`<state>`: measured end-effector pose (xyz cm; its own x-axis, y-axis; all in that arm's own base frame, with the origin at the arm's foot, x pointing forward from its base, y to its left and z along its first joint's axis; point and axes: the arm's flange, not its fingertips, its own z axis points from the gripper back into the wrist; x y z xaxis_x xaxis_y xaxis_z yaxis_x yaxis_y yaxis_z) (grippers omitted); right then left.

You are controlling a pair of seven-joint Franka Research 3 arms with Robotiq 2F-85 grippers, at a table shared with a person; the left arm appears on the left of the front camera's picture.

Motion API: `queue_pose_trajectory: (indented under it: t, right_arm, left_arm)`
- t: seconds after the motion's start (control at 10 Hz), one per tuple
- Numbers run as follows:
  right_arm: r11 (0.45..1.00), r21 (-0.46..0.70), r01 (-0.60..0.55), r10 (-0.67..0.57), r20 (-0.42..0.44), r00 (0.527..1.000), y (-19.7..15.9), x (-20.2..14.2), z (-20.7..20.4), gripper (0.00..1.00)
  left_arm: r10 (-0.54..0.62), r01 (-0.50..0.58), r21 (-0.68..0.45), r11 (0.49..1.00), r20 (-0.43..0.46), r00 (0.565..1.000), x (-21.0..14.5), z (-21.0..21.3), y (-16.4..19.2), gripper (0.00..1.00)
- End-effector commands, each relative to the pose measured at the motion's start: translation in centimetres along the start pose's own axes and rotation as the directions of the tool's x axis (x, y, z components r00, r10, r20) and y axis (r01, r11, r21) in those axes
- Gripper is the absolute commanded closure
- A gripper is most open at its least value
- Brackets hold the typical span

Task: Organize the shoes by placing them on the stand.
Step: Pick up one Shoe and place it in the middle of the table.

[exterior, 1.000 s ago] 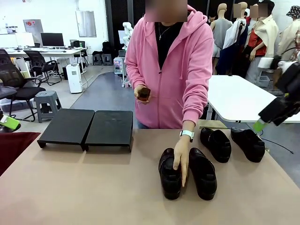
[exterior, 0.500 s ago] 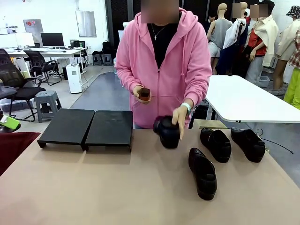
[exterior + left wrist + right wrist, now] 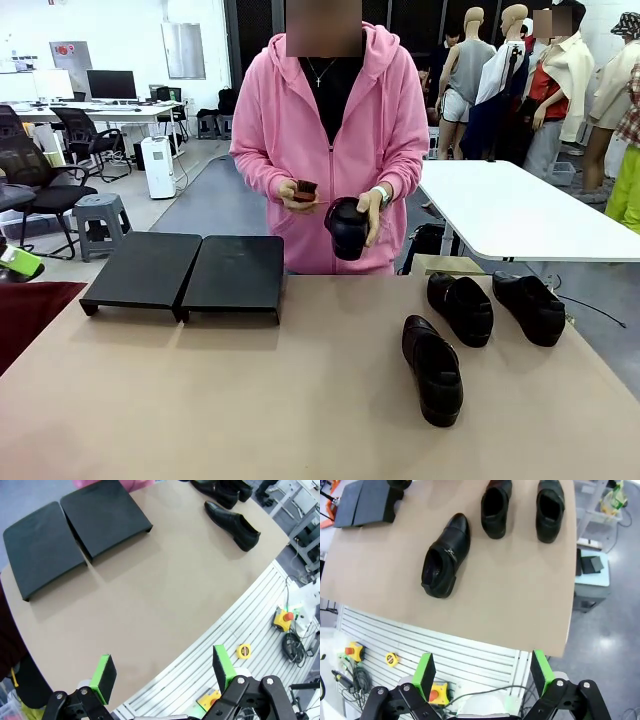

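A person in a pink hoodie stands at the far side and holds one black shoe [image 3: 348,228] up at chest height in one hand. A small brown object [image 3: 305,190] is in the other hand. Three shoes lie on the tan table: one nearest me [image 3: 432,368] [image 3: 232,522] [image 3: 446,555], and two side by side farther right [image 3: 461,308] [image 3: 528,306] [image 3: 496,507] [image 3: 550,507]. The stand [image 3: 235,272] [image 3: 105,517] [image 3: 362,500], two matte-black panels, sits bare at the far left. My left gripper [image 3: 163,672] and right gripper [image 3: 482,671] hover open, high above the table's near edge, holding nothing.
A dark red cloth [image 3: 30,305] lies at the table's left edge. A white table [image 3: 510,210] stands behind on the right. Below the near edge, a ribbed metal base carries a yellow stop button [image 3: 282,617] and a tape measure [image 3: 243,651].
The person picked one shoe off the table, from beside the nearest shoe, and raised it to chest height. My right arm left the front view.
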<state>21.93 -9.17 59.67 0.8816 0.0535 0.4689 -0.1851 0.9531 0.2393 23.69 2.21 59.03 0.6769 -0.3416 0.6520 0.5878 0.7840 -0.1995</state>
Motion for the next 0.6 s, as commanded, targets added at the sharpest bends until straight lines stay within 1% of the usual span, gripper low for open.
queue_pose_trajectory:
  t: [0.0, 0.5]
  right_arm:
    - [1.0, 0.0, -0.01, 0.01, -0.001, 1.0, -0.1, 0.53, 0.34, 0.0]
    - [1.0, 0.0, -0.01, 0.01, -0.001, 1.0, -0.1, 0.53, 0.34, 0.0]
  left_arm:
    - [-0.013, 0.013, -0.014, 1.0, 0.002, 1.0, -0.13, 0.1, 0.07, 0.0]
    - [-0.013, 0.013, -0.014, 1.0, 0.002, 1.0, -0.13, 0.1, 0.07, 0.0]
